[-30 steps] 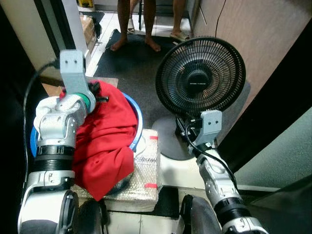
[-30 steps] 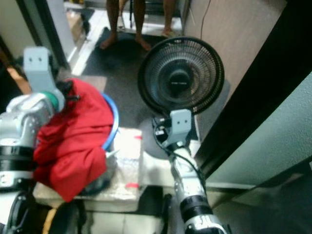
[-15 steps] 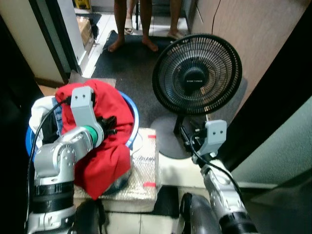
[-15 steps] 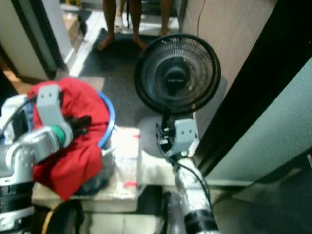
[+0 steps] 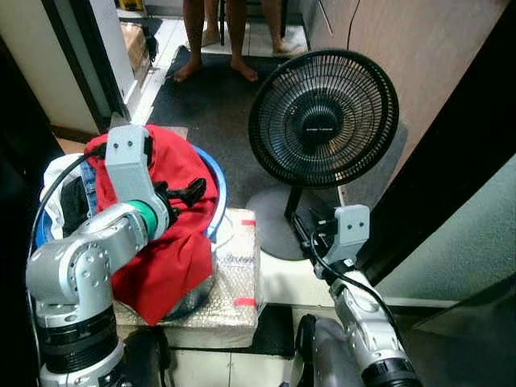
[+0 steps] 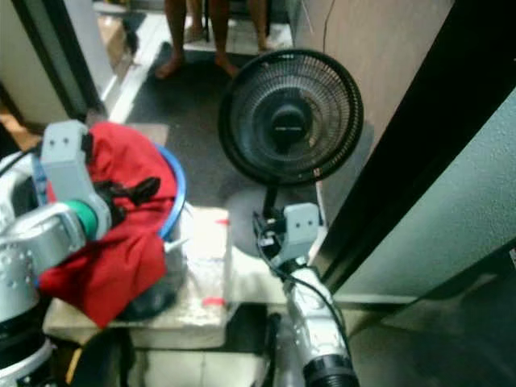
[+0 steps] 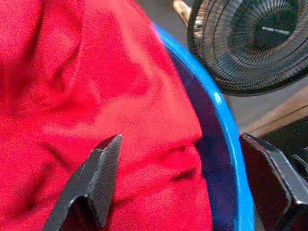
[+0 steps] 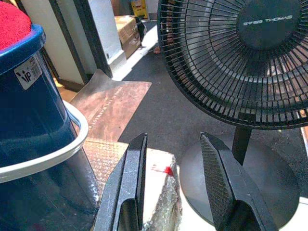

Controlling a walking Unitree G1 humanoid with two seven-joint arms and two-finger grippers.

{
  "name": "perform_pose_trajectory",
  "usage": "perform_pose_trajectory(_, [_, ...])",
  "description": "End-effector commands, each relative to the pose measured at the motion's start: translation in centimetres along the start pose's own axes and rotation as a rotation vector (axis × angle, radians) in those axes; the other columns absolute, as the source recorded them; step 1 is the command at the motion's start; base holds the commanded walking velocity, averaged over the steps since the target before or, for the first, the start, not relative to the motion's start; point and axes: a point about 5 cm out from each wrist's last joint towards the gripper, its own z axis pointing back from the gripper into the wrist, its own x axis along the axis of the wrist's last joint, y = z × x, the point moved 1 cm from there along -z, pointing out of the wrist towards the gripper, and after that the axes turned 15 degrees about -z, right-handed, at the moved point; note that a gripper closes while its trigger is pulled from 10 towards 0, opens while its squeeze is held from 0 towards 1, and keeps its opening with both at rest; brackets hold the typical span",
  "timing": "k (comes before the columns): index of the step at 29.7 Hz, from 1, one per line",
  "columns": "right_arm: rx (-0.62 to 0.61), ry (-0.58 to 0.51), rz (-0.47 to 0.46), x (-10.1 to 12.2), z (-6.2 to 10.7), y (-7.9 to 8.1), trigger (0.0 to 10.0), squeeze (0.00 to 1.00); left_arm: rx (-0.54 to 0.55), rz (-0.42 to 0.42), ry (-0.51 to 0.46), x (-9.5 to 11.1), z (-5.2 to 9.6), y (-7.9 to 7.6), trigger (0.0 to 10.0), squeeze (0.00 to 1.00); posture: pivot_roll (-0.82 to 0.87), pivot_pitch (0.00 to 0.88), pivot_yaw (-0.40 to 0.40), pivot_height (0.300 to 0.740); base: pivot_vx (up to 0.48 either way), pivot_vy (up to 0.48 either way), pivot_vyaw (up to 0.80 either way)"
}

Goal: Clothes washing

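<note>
Two black fingers of the left gripper (image 5: 187,196) spread wide above the red cloth (image 5: 173,242), nothing between them, one fingertip (image 7: 98,173) over the folds and the other out past the blue rim of the bucket (image 7: 226,159); judged poised that way either for a fresh bite into the fabric or just after letting go, no telling which. Draped over the bucket's top and down its near side, that cloth, heaped high enough to hide most of what lies beneath, with a bit of white and darker laundry (image 5: 64,189) showing at the left edge. Set on a block wrapped in bubble film (image 5: 234,282), the bucket, probably raised there for easier reach from above. Held low and forward, the right gripper (image 8: 175,168), fingers parted and empty, aimed at the gap between block and fan (image 5: 322,121); looked idle, kept clear of the left arm's work. Just beyond, the fan upright on its round base (image 8: 250,178), facing the robot, close beside the bucket and a likely thing to knock during a wide swing. Farther back on the dark mat (image 5: 218,105), bare feet of people (image 5: 214,68) standing well apart from all this. No washing machine seen, so the task judged at an early stage, clothes unloaded or gathered at the bucket.
</note>
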Motion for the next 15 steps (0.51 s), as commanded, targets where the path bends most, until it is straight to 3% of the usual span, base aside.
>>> perform_pose_trajectory(1, [-0.007, 0.021, -0.007, -0.5, 0.5, -0.1, 10.0, 0.00, 0.016, 0.018, 0.030, -0.6, 0.3, 0.4, 10.0, 0.91, 0.09, 0.215, -0.027, 0.510, 0.000, 0.000, 0.00])
perform_pose_trajectory(2, [-0.007, 0.023, -0.008, -0.5, 0.5, -0.1, 10.0, 0.00, 0.034, 0.076, 0.054, -0.9, 0.6, 1.0, 10.0, 0.40, 0.09, 0.215, -0.027, 0.510, 0.000, 0.000, 0.00])
perform_pose_trajectory(3, [-0.007, 0.023, -0.008, -0.5, 0.5, -0.1, 10.0, 0.00, 0.034, 0.076, 0.054, -0.9, 0.6, 1.0, 10.0, 0.40, 0.09, 0.215, -0.027, 0.510, 0.000, 0.000, 0.00])
perform_pose_trajectory(4, [-0.006, 0.026, -0.007, -0.5, 0.5, -0.1, 10.0, 0.00, 0.056, 0.121, 0.075, -1.3, 1.0, 1.9, 10.0, 0.00, 0.09, 0.215, -0.027, 0.510, 0.000, 0.000, 0.00])
perform_pose_trajectory(7, [-0.006, 0.029, -0.007, -0.6, 0.5, -0.2, 10.0, 0.00, 0.076, 0.145, 0.097, -1.8, 1.3, 2.6, 10.0, 0.00, 0.10, 0.211, -0.032, 0.510, 0.000, 0.000, 0.00])
perform_pose_trajectory(8, [-0.005, 0.033, -0.008, -0.6, 0.4, -0.1, 10.0, 0.00, 0.096, 0.152, 0.133, -2.9, 1.5, 3.3, 10.0, 0.00, 0.10, 0.209, -0.034, 0.510, 0.000, 0.000, 0.00])
perform_pose_trajectory(10, [-0.005, 0.033, -0.008, -0.6, 0.4, -0.1, 10.0, 0.00, 0.096, 0.152, 0.133, -2.9, 1.5, 3.3, 10.0, 0.00, 0.10, 0.209, -0.034, 0.510, 0.000, 0.000, 0.00])
perform_pose_trajectory(11, [-0.001, 0.036, -0.010, -0.7, 0.3, 0.0, 10.0, 0.00, 0.099, 0.170, 0.174, -4.4, 1.5, 3.6, 10.0, 0.00, 0.10, 0.208, -0.035, 0.510, 0.000, 0.000, 0.00])
perform_pose_trajectory(13, [-0.001, 0.036, -0.010, -0.7, 0.3, 0.0, 10.0, 0.00, 0.099, 0.170, 0.174, -4.4, 1.5, 3.6, 10.0, 0.00, 0.10, 0.208, -0.035, 0.510, 0.000, 0.000, 0.00])
perform_pose_trajectory(14, [0.004, 0.037, -0.012, -0.7, 0.3, 0.2, 10.0, 0.00, 0.092, 0.186, 0.212, -5.9, 1.6, 3.6, 10.0, 0.00, 0.10, 0.206, -0.037, 0.510, 0.000, 0.000, 0.00])
perform_pose_trajectory(15, [0.004, 0.037, -0.012, -0.7, 0.3, 0.2, 10.0, 0.00, 0.092, 0.186, 0.212, -5.9, 1.6, 3.6, 10.0, 0.00, 0.10, 0.206, -0.037, 0.510, 0.000, 0.000, 0.00])
